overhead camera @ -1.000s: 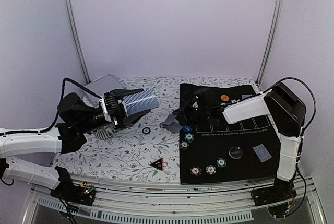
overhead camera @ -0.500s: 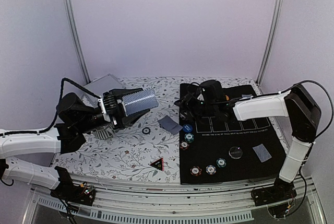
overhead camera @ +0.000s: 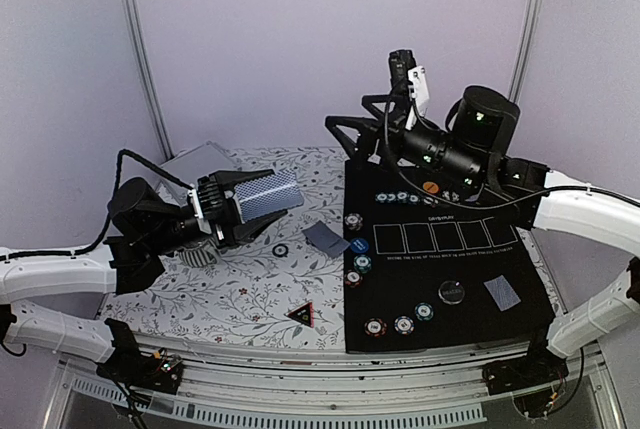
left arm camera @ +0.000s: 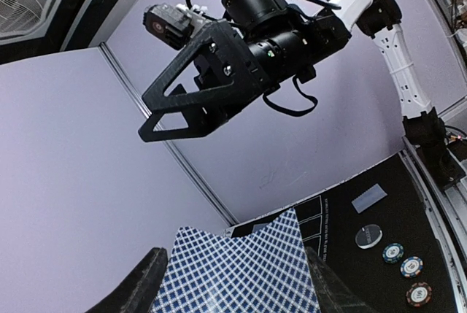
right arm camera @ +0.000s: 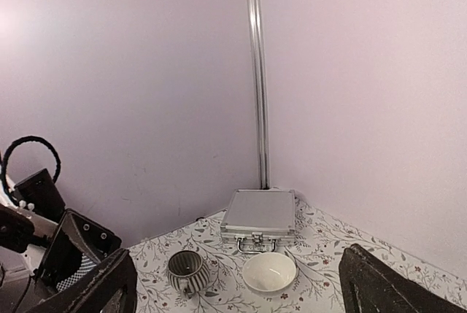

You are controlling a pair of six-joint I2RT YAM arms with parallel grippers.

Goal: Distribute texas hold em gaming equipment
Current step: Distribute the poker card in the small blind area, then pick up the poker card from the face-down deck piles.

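Note:
My left gripper [overhead camera: 268,195] hovers over the floral cloth, shut on a stack of checked blue-backed playing cards [overhead camera: 262,194]. In its wrist view the cards [left arm camera: 241,269] fill the space between the fingers [left arm camera: 139,291]. My right gripper [overhead camera: 362,134] is raised high above the black mat's [overhead camera: 470,329] far left corner, open and empty; its wrist view shows the right gripper [right arm camera: 241,291] with nothing between the jaws. One card [overhead camera: 325,238] lies at the mat's left edge, another card [overhead camera: 502,293] at its right. Striped poker chips [overhead camera: 359,246] dot the mat's left side and front [overhead camera: 403,324].
A silver case [right arm camera: 259,218], a white bowl [right arm camera: 269,273] and a striped mug [right arm camera: 187,271] stand at the back left of the cloth. A dark disc [overhead camera: 282,250] and a triangular marker [overhead camera: 301,314] lie on the cloth. A pale round button [overhead camera: 452,291] sits on the mat.
The right gripper let go of a card at the mat's left edge, opened wide and rose high over the back of the mat. The left gripper and its cards stayed put.

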